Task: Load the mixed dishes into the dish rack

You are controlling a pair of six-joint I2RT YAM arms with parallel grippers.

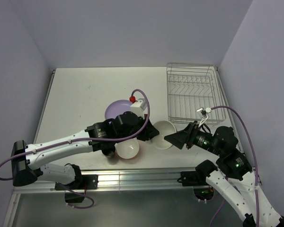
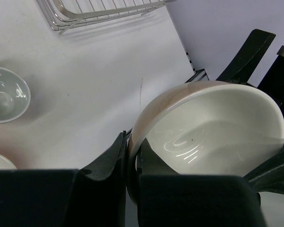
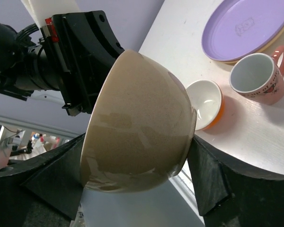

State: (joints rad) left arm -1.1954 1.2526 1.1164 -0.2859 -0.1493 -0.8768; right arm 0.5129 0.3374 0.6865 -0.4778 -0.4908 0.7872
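With left claw (image 2: 131,158), pinches white bowl (image 2: 213,127) by the rim; with right claw (image 3: 138,142), flanks it wide, grip unclear. Finds dish rack (image 1: 191,92) beyond, nearer right claw.

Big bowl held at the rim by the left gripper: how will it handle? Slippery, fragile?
Likely slippery: the bowl shows glossy highlights inside and out, and the left gripper pinches only its rim, so it may pivot. It is probably rigid and breakable, since it looks like glazed ceramic. The curved wall gives the right gripper, straddling it, little flat surface.
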